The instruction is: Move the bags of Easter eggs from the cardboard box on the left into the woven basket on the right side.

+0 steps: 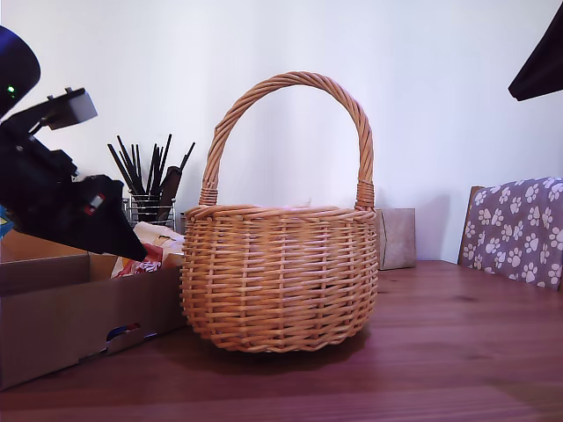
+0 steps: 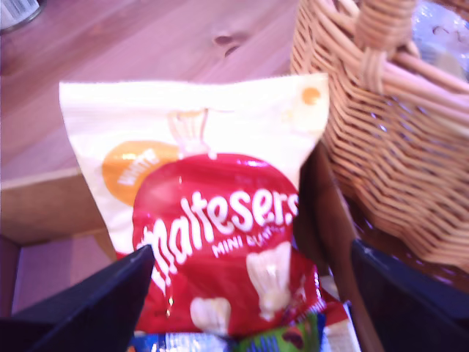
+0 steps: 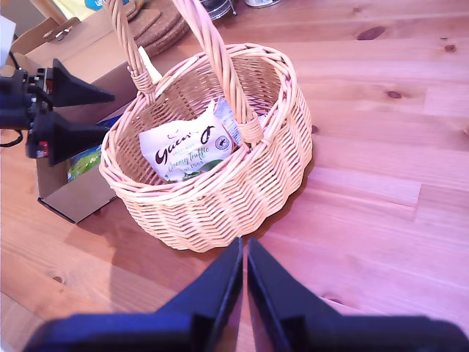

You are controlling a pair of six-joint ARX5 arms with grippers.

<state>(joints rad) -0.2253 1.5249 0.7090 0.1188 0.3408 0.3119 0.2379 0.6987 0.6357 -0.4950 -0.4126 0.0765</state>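
The woven basket point(image 1: 280, 272) stands mid-table, and one white bag with green print point(image 3: 187, 147) lies inside it. Beside it, on the exterior view's left, is the cardboard box point(image 1: 53, 316) with more bags point(image 1: 149, 251). My first gripper point(image 2: 249, 293) is open over the box. Its two fingers stand wide apart on either side of a white and red bag point(image 2: 220, 213) that leans upright, with blue and green bags point(image 2: 220, 343) below it. My second gripper point(image 3: 244, 246) hovers high above the table beside the basket point(image 3: 220, 198), shut and holding nothing.
A cup of black brushes point(image 1: 149, 180) stands behind the box. A small brown box point(image 1: 398, 237) sits behind the basket. A chair with a paw-print cover point(image 1: 519, 233) is at the exterior view's right. Cork mats point(image 3: 157, 26) lie beyond the box.
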